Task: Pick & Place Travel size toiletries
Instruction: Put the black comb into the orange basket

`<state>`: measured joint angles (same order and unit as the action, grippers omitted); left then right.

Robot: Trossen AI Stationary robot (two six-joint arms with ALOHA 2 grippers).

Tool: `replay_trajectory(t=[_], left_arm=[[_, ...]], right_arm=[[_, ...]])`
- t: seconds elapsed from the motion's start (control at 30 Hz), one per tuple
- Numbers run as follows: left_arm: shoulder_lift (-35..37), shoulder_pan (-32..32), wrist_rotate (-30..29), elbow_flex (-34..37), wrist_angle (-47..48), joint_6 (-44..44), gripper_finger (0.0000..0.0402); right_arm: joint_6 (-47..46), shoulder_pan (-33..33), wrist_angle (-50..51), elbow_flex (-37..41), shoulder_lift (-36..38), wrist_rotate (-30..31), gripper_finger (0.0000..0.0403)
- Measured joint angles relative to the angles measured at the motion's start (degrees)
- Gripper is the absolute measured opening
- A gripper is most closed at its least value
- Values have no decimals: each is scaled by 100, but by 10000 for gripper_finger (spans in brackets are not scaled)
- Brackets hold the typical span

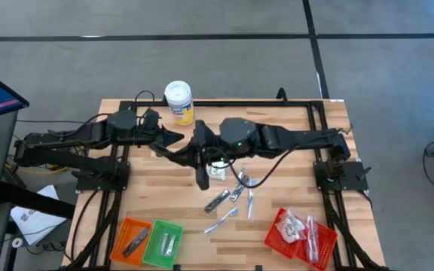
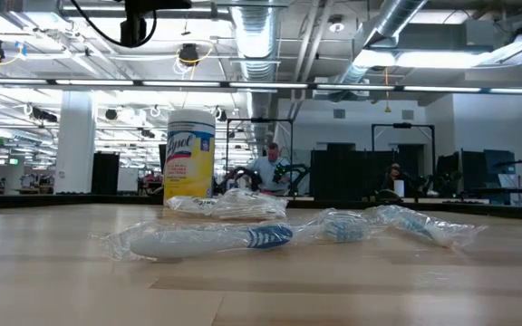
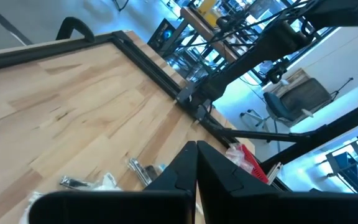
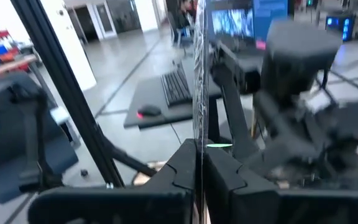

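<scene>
Mid-worktop (image 1: 157, 188): clear-wrapped toothbrushes (image 2: 208, 240), light, crinkly, slippery; grasp mid-handle. Right gripper (image 4: 199, 163) pinches a thin clear-wrapped stick (image 4: 198, 74); left gripper (image 3: 196, 163) closed, empty.

Even overhead light falls on the wooden table (image 1: 277, 150) in the high view, the dark arms casting only faint, soft shadows on the boards. At table height, rows of ceiling strip lights (image 2: 243, 84) glare in the hall behind; the wrapped toiletries (image 2: 207, 240) in the foreground show pale and slightly soft, and the yellow canister (image 2: 189, 154) stands backlit against the bright room. The right wrist view is smeared with blur in part, mainly on the arm at right, while the left wrist view is sharp on the table boards but washed blue-white toward the bright windows (image 3: 353, 168) beyond.
</scene>
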<state>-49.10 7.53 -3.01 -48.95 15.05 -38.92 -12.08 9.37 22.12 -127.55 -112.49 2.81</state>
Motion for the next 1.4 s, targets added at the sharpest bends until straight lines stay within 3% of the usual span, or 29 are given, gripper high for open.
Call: replay_trajectory(t=[0.33,0.67,0.93,1.17,1.4], left_arm=[[135,-46,2,0,-309,-18,0],[1111,-50,51,-4,-1500,236,0],[1386,-50,571,-7,-1694,234,0],[1240,-50,606,-7,-1687,229,0],[873,-50,845,-7,-1677,207,0]], right_arm=[[1,-7,-173,-665,7,0,13],[2,-114,-154,-721,246,156,6],[-22,-230,50,-715,262,175,6],[-112,-99,305,-133,348,219,10],[-153,202,267,685,767,757,6]])
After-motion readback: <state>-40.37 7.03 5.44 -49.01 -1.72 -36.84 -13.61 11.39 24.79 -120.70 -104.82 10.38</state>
